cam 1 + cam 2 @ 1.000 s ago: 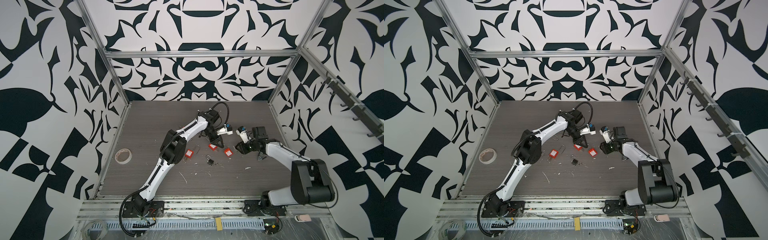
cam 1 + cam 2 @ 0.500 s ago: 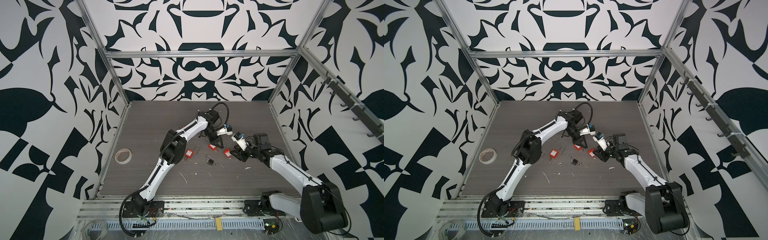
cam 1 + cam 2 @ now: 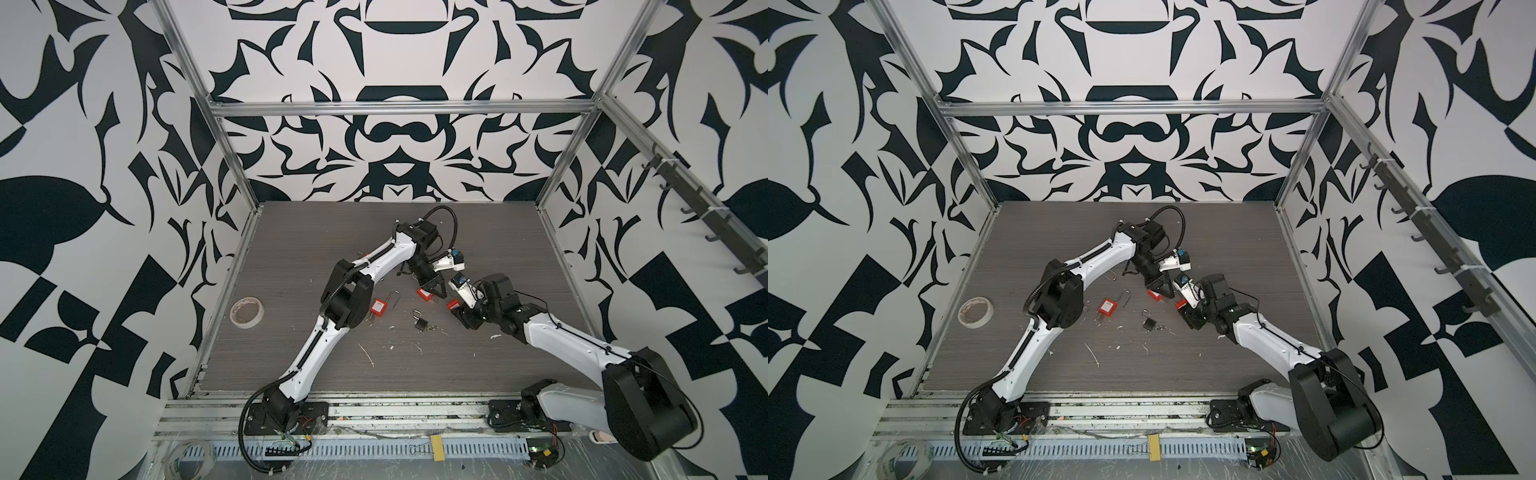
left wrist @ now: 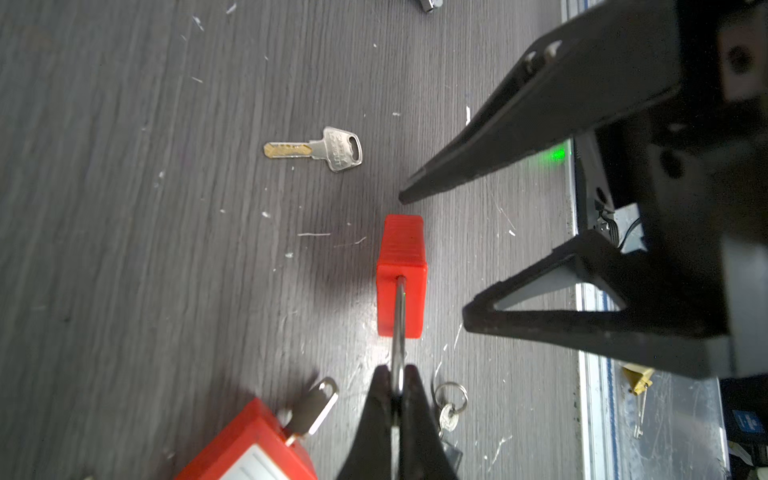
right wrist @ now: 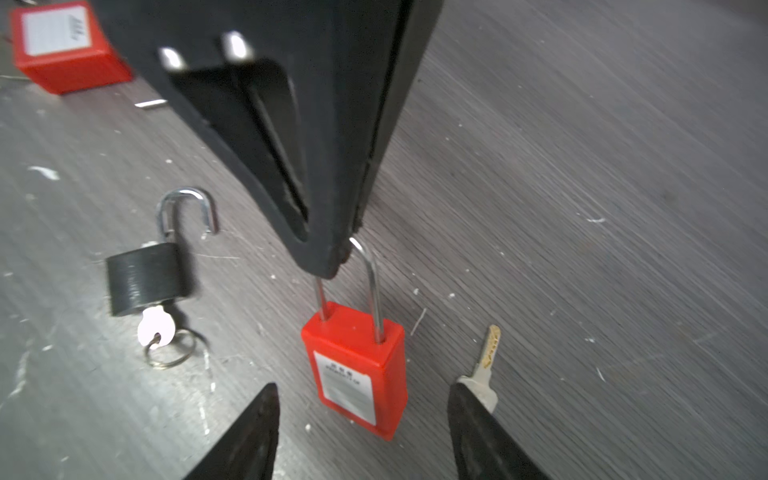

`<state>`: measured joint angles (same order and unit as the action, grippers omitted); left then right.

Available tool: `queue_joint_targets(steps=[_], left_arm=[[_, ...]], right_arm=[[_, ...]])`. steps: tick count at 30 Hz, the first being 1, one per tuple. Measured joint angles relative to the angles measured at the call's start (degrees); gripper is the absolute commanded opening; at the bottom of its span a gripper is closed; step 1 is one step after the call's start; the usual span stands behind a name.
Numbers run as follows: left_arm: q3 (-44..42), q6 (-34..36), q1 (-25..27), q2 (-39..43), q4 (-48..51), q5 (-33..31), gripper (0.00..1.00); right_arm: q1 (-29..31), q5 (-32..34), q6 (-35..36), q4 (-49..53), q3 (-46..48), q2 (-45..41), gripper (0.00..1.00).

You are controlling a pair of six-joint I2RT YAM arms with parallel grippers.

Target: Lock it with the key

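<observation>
Key (image 4: pixel 314 149) lies flat and loose on the table (image 3: pixel 291 249), close by the red padlock (image 5: pixel 356 370). In a top view, left of centre: tape roll (image 3: pixel 247 312). Mid-frame: spare red padlock (image 3: pixel 379 306), then black padlock (image 3: pixel 419 324), shackle open. Right of centre: left gripper (image 3: pixel 436 293) pinched tight on the red padlock's shackle. Furthest right: right gripper (image 5: pixel 362 386), fingers (image 5: pixel 253 436) spread wide, padlock body seen between them in the right wrist view.

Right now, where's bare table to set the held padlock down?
Bare: table's back strip behind the left arm; front between black padlock and rail, scraps only. Crowded: middle, around left end effector, right end effector, red padlock, key.
</observation>
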<state>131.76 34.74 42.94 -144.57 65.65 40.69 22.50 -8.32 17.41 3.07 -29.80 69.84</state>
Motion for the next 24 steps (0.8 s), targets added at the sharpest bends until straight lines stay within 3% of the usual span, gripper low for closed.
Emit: queue_joint_targets(steps=[13,24], left_arm=[[0.3,-0.9,0.0,-0.4,0.1,0.6,0.00],[0.4,-1.5,-0.1,-0.4,-0.2,0.8,0.06]], right_arm=[[5.3,9.5,-4.4,-2.7,0.0,6.1,0.65],[7.9,14.9,-5.1,-3.3,-0.2,7.8,0.41]])
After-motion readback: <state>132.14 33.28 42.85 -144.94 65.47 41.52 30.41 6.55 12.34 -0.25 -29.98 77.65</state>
